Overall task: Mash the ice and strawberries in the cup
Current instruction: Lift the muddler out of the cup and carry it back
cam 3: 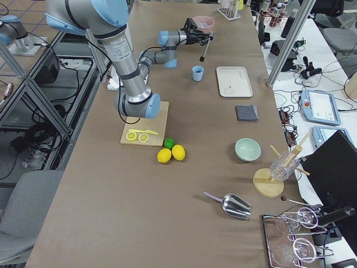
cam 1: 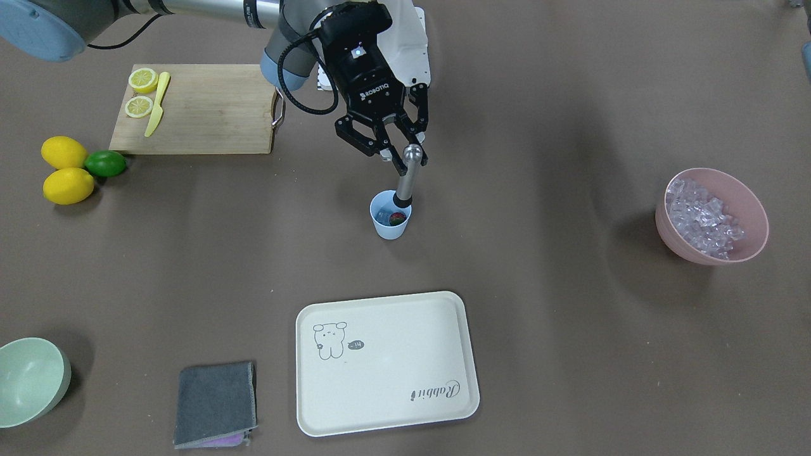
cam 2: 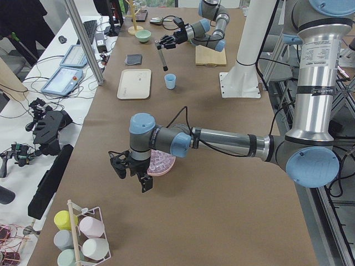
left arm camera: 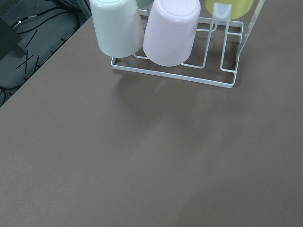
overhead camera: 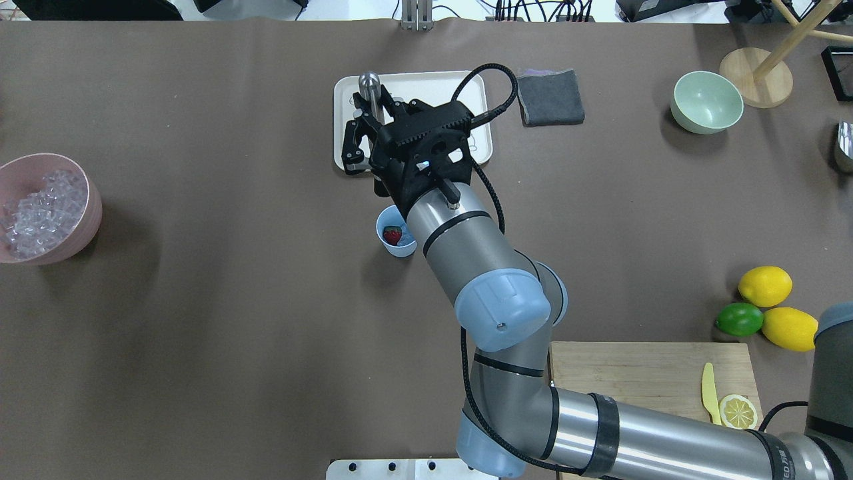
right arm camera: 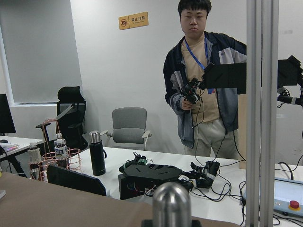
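Strawberry (overhead camera: 392, 234), ice (cam 1: 381, 217) already in cup (cam 1: 390, 229); right gripper (cam 1: 404, 159) clamps metal muddler (cam 1: 406, 180), tip clear of cup; strawberry whole, mashing over.

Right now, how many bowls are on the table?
2. The pink bowl, holding ice, sits toward the robot's left end of the table. The pale green bowl sits toward its right end, near the grey cloth. None seem hidden.
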Tool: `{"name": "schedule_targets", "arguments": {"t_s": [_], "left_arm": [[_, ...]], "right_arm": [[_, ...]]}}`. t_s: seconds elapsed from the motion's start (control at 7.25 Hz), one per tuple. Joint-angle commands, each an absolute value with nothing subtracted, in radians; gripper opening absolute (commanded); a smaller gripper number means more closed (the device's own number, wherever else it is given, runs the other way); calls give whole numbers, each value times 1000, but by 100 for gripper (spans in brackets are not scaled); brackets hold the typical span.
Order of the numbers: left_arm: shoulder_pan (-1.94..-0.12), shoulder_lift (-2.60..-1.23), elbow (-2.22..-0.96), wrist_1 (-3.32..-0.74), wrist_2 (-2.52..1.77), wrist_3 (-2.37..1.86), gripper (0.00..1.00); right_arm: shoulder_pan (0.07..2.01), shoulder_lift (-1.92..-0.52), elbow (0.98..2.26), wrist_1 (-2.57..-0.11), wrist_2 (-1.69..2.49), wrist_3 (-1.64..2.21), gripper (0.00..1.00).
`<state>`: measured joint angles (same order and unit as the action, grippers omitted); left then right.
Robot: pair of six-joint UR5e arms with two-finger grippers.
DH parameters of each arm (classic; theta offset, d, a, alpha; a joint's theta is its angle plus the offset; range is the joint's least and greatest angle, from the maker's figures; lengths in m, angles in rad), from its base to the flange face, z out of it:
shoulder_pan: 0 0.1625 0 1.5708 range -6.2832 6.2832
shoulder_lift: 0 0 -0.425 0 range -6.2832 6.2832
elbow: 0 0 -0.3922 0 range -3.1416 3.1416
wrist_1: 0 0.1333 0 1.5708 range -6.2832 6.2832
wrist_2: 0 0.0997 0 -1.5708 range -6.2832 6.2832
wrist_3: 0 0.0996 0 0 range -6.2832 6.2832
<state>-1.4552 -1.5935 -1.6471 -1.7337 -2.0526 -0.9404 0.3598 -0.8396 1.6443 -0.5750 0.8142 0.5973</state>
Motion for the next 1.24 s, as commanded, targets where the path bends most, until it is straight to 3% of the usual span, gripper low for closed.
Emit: {"name": "schedule_targets", "arguments": {"t_s": [0.0, 0.41, 0.83, 1.1], "left_arm": [[-1456, -1591, -1696, -1730, -2052, -933, 98], [-1451, -1575, -1844, -1746, -2054, -931, 98], [-1440, -1594, -1844, -1844, -2054, -774, 98], [-1440, -1595, -1839, -1851, -2054, -686, 98]], "right_arm": [[426, -833, 1725, -740, 851, 604, 0], [626, -963, 1744, -891, 1040, 714, 0], [968, -1159, 1746, -1004, 1545, 732, 0], [1072, -1232, 1740, -1157, 1803, 716, 0]]}}
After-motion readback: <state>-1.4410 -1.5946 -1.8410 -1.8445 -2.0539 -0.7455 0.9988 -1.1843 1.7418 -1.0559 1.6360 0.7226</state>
